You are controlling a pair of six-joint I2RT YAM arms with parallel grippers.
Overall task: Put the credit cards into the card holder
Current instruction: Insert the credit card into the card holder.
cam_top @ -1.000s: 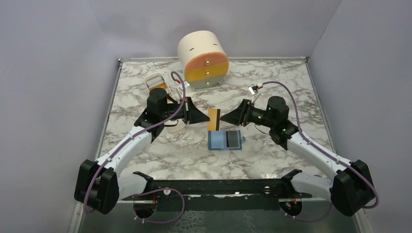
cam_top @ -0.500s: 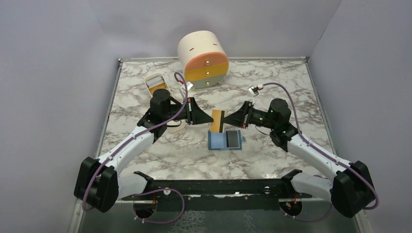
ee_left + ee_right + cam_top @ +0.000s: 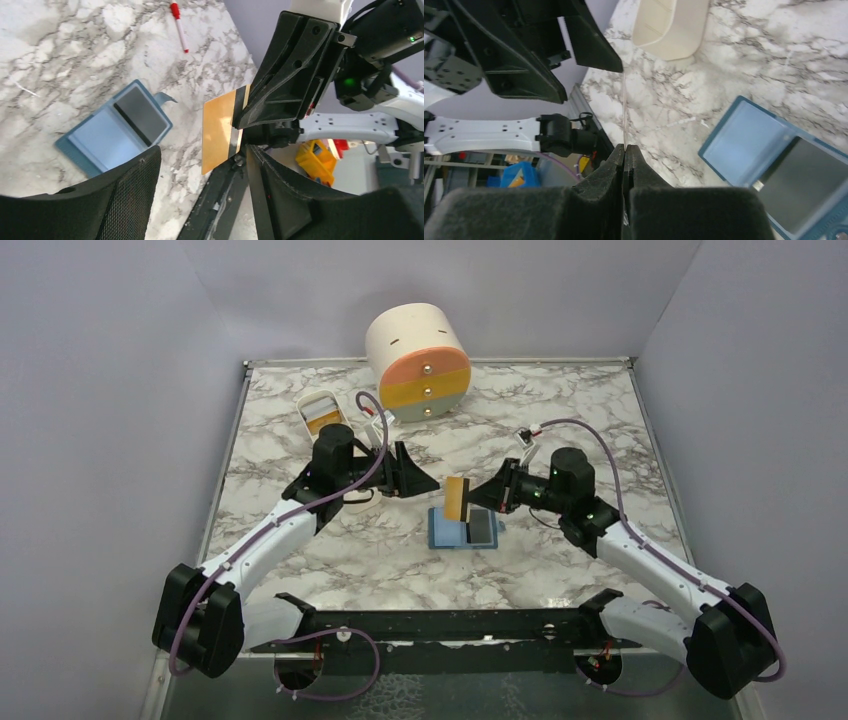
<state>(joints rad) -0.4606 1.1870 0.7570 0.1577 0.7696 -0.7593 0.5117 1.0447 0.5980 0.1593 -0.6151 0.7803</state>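
Observation:
The blue card holder (image 3: pixel 445 530) lies open on the marble, with a dark grey credit card (image 3: pixel 481 526) in its right half. A gold credit card (image 3: pixel 456 498) stands on edge in the air just above the holder's far side. My right gripper (image 3: pixel 472 498) is shut on that card's striped end. My left gripper (image 3: pixel 425 483) is open just left of the card and apart from it. In the left wrist view the gold card (image 3: pixel 220 130) sits past my open fingers (image 3: pixel 135 190). The right wrist view shows it edge-on (image 3: pixel 624 110), with the holder (image 3: pixel 736 145) to the right.
A cream cylinder with orange, yellow and grey drawers (image 3: pixel 418 360) stands at the back. A white tray (image 3: pixel 320 412) holding something yellow sits back left. The same white tray (image 3: pixel 669 22) runs on under my left arm. A red pen (image 3: pixel 179 25) lies beyond the holder.
My left gripper has opened and let go of the gold card. My right gripper has shut on it and carried it right and nearer, over the holder.

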